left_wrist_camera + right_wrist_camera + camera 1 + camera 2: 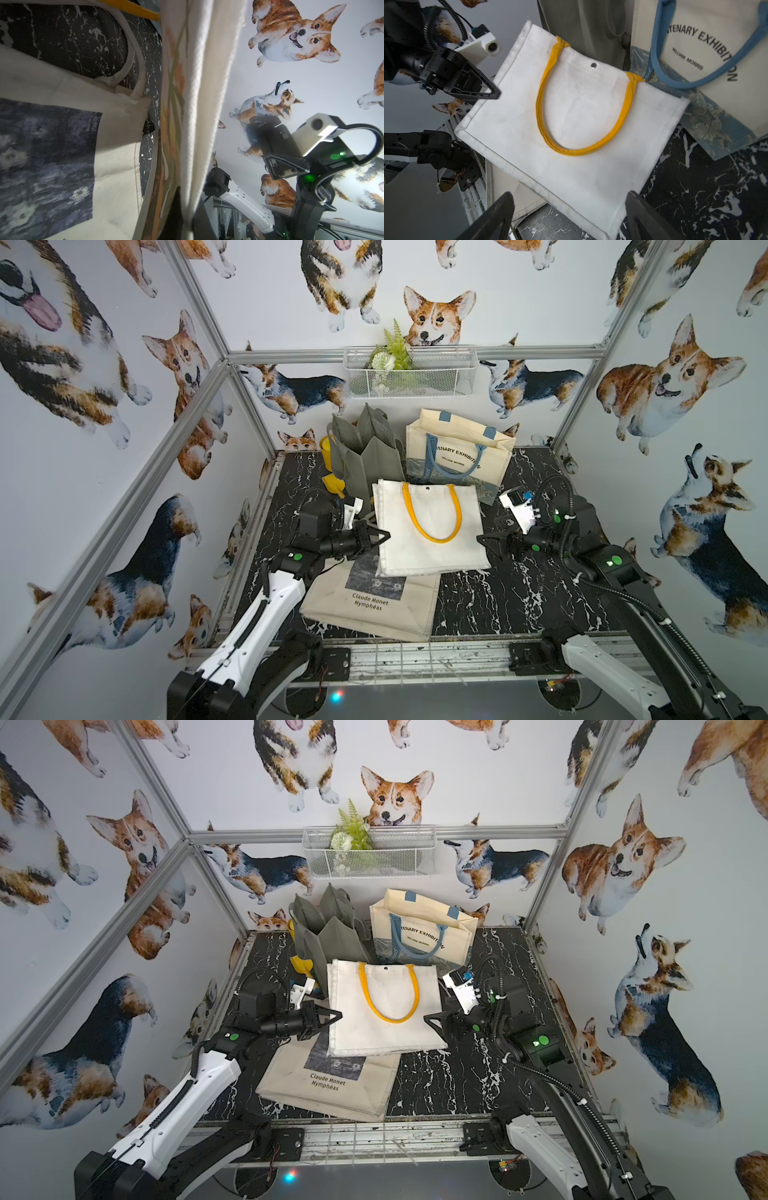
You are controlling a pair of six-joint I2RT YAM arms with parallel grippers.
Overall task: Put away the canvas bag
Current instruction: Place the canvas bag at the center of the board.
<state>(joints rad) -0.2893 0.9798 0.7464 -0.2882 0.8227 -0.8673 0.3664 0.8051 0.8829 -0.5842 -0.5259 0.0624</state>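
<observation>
Illumination: bright, even and diffuse, supplied from overhead in both top views. Shadows: soft, thrown by the white canvas bag [432,531] onto the tabletop [519,597]. Distortion: wide-angle stretching is noted towards the edges. Flare: a red-cyan spot [336,696] is recorded low down. Left wrist view: the bag's near fabric is blurred and partly shadowed. Right wrist view: the right claw [570,193] is rendered dark and unfocused.

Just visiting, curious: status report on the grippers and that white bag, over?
Left gripper shut on white bag, at its edge. Right gripper open, beside opposite edge. Bag partly over Monet tote; Morris tote standing behind.
</observation>
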